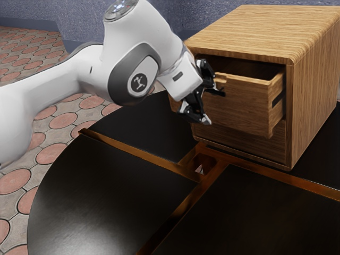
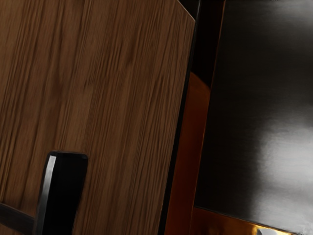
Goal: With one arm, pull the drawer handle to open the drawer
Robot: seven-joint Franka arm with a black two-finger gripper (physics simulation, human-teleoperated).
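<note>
A light wooden cabinet stands on the dark table at the exterior view's right. Its drawer sticks partly out of the cabinet's front. A small wooden handle juts from the drawer front near its top edge. My black gripper is pressed up to the drawer front. Its fingers stand wide apart, one above the other: the upper finger lies against the handle and the lower one sits further down the panel. The gripper is open. In the wrist view the drawer's wood grain is very close, with one black finger before it.
The cabinet rests on a round black table crossed by brown wooden strips. Beyond the table's left rim lies a floor of red round tiles. My white arm reaches in from the exterior view's left.
</note>
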